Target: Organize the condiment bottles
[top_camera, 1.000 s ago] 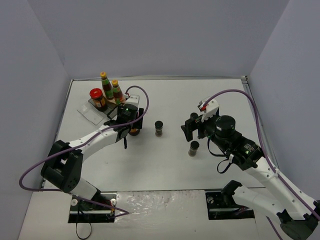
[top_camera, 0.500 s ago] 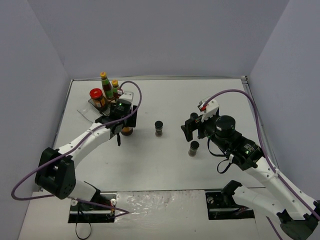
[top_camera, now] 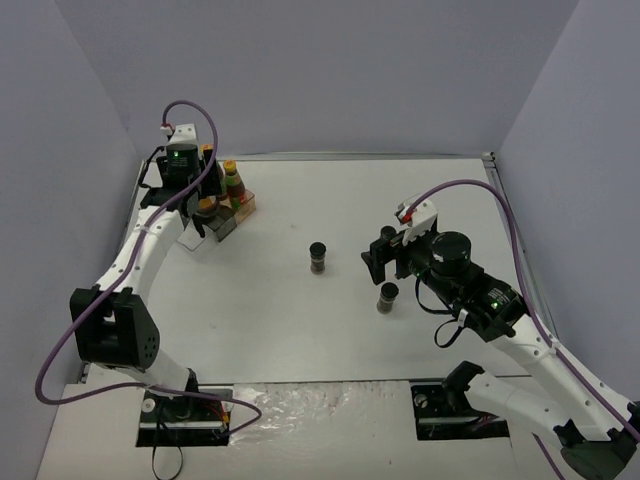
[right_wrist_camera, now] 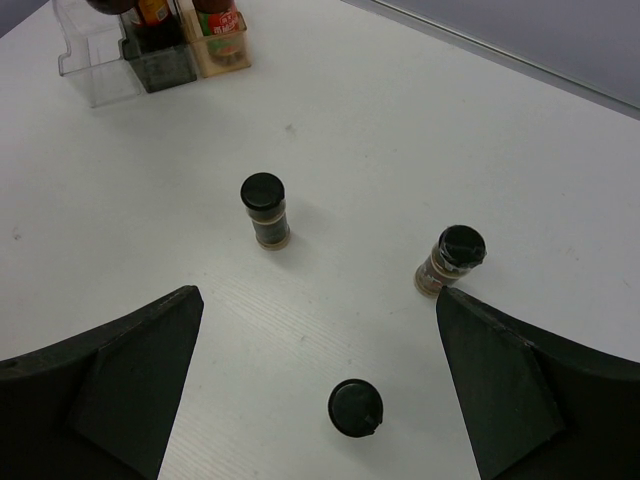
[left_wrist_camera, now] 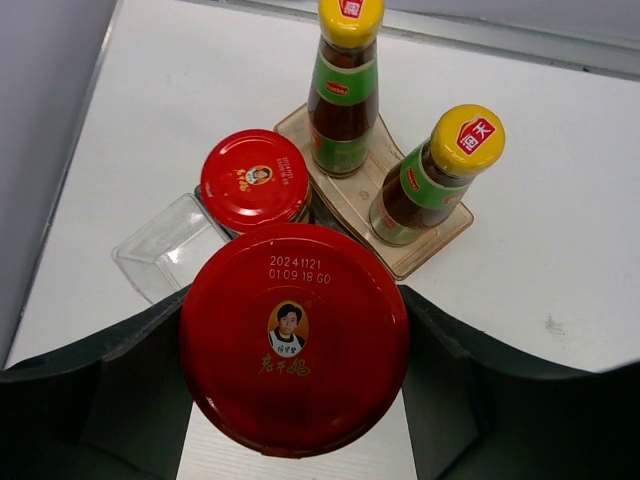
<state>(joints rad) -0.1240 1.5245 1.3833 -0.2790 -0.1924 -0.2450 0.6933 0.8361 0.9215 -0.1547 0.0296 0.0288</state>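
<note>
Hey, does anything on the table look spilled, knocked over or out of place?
Nothing spilled or tipped. The three small black-capped spice jars just stand scattered on the white table, away from the clear-and-tan stepped plastic rack.

Clear and tan stepped rack (left_wrist_camera: 165,252) stands on the white table (top_camera: 330,320), far-left corner

The left gripper (left_wrist_camera: 292,385) has carried its red-lidded jar (left_wrist_camera: 294,340) over to the rack (left_wrist_camera: 165,252)

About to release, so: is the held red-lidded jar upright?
Upright: the held jar shows its round red lid squarely to the left wrist camera, clamped in the left gripper.
</note>
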